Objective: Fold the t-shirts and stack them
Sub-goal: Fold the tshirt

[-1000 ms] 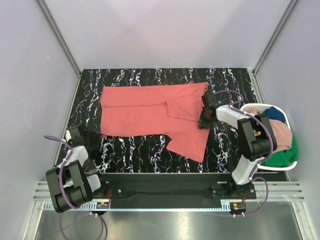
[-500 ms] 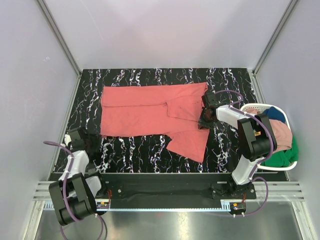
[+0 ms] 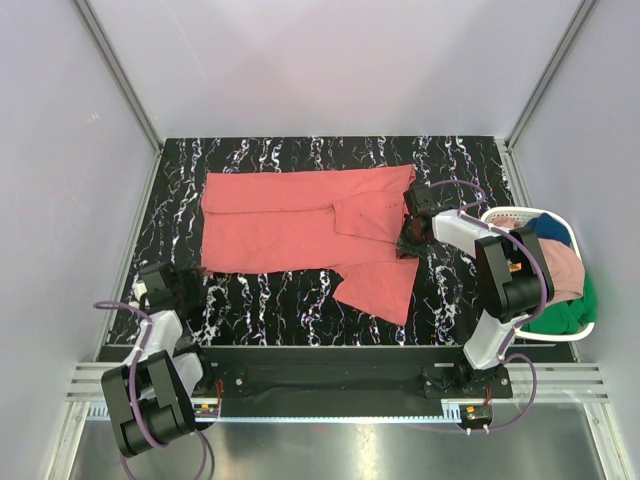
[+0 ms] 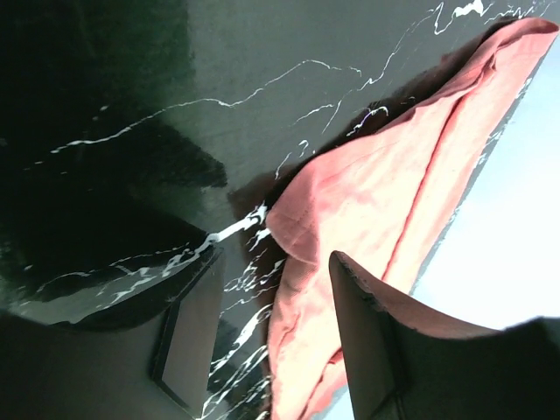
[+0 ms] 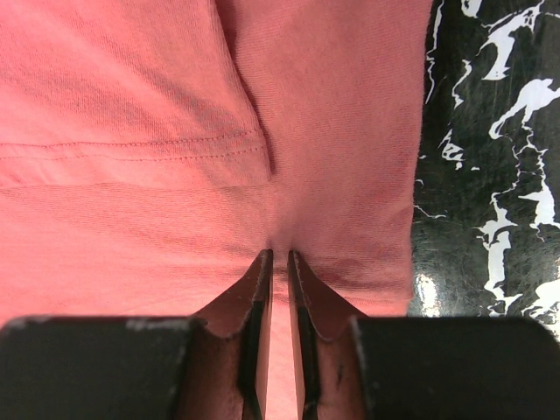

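Note:
The coral-red t-shirt (image 3: 290, 225) lies spread on the black marbled table, one sleeve folded onto its right part. My right gripper (image 3: 411, 231) is at the shirt's right edge. In the right wrist view the right gripper (image 5: 279, 255) has its jaws nearly closed, pinching a small pucker of the coral-red t-shirt (image 5: 175, 114). My left gripper (image 3: 178, 290) is open and empty, low over the bare table off the shirt's near left corner. In the left wrist view the left gripper (image 4: 276, 293) points at the shirt's corner (image 4: 376, 201). The dark blue (image 3: 552, 228), dusty pink (image 3: 562, 268) and green (image 3: 568, 314) t-shirts lie bunched in the basket.
A white plastic laundry basket (image 3: 503, 212) stands at the table's right edge, beside the right arm. Grey walls close in the table at the left, back and right. The black rail with the arm bases runs along the near edge.
The left arm has shifted a little, its gripper staying by the shirt's near left corner. The right gripper and the shirt have stayed put.

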You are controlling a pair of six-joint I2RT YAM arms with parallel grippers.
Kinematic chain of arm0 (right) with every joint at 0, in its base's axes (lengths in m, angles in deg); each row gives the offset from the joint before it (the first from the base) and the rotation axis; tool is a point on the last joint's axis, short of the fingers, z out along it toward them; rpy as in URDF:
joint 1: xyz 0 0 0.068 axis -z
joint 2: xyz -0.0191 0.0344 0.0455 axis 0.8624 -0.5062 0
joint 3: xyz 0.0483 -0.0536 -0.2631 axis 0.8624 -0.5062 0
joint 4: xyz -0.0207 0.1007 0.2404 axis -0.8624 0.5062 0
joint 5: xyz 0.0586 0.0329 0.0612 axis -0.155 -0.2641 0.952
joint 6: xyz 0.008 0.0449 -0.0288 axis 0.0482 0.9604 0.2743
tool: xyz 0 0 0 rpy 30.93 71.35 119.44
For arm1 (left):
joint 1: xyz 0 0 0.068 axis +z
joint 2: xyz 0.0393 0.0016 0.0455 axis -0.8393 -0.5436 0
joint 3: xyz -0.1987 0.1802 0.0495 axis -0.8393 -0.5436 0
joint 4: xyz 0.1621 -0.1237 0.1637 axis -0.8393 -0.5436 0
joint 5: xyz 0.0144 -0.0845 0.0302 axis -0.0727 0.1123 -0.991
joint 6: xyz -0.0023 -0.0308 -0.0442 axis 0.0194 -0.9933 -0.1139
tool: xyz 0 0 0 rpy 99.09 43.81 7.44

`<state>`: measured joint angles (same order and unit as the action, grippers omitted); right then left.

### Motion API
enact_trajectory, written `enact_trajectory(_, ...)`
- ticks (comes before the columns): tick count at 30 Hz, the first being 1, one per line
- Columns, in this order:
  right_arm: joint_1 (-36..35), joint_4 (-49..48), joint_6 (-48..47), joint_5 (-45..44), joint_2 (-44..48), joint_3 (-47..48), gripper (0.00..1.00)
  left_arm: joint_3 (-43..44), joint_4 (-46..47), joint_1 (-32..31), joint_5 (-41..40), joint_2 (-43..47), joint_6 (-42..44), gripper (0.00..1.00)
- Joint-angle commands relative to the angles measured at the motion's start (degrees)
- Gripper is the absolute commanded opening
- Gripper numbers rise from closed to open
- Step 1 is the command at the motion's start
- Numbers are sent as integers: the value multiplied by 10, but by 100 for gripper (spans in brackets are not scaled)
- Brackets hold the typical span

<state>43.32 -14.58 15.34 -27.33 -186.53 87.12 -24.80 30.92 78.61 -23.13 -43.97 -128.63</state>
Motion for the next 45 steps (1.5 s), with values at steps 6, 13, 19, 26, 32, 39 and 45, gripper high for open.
enact_trajectory(6,3,3,-7,1,8,1,19,2,79,3,28,-59,-53,56)
enact_trajectory(13,4,3,-12,-9,8,0,19,6,90,2,8,-90,-54,52)
enact_trajectory(19,3,5,-12,-8,2,4,19,11,101,3,0,-125,-48,46)
enact_trajectory(26,4,8,-15,-14,2,4,19,46,64,3,-32,-118,-10,30)
enact_trajectory(32,5,17,-16,-20,-2,5,19,131,-7,3,-55,-116,74,15)
enact_trajectory(39,13,7,-7,0,-6,-2,18,169,-49,2,-73,-95,170,0)
enact_trajectory(45,13,15,-10,-1,19,-1,18,155,-64,1,-44,-114,211,0)
